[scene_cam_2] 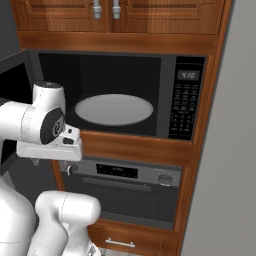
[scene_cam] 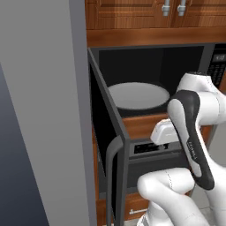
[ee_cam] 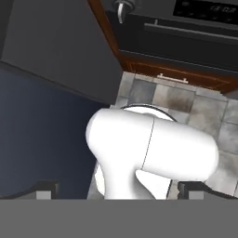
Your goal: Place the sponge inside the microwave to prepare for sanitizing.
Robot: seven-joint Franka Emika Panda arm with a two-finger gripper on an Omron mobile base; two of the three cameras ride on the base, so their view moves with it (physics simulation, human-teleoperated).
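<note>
Wood-cabinet kitchen wall with the microwave (scene_cam_2: 120, 95) built in, door (scene_cam: 106, 145) swung wide open, round turntable plate (scene_cam_2: 114, 109) bare inside. Below the microwave, a grey oven (scene_cam_2: 125, 187); over tiled floor (ee_cam: 204, 111) beneath, gripper (ee_cam: 118, 191) spread wide, gripping nothing. No telling where the sponge is.

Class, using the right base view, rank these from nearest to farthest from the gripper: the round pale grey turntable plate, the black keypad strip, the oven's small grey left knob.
Measured from the gripper, low on the left:
1. Small grey left oven knob, right beside it.
2. Round pale grey turntable plate, higher, inside the open microwave, centre.
3. Black keypad strip, far right.
</note>
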